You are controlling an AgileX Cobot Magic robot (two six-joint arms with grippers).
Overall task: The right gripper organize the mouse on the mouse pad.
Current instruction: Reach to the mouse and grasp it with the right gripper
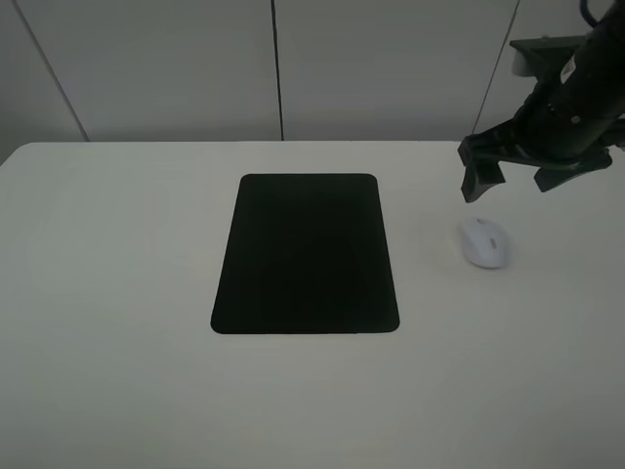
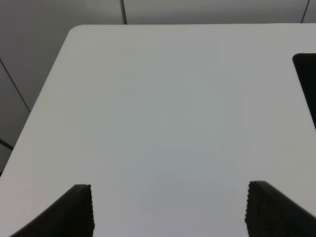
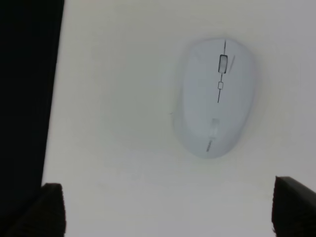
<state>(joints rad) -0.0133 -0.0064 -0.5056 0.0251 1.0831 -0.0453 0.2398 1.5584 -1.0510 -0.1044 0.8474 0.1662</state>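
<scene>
Mouse [image 1: 485, 242] lengthwise parallel to mouse pad [image 1: 306, 254], wheel seemingly far end, right gripper [image 1: 508, 188] open

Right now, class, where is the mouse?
In the high view the mouse lies on the bare table, to the right of the mouse pad and not touching it. The open right gripper hovers close by.

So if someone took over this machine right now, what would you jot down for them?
Right gripper: fingers open, empty, hovering above the mouse, not touching it.
Left gripper: open, empty, over the table.
Mouse: on the table right of the mouse pad, apart from it.
Done: mouse not yet on the pad.
Left: grasp the mouse, set it on the pad.
</scene>
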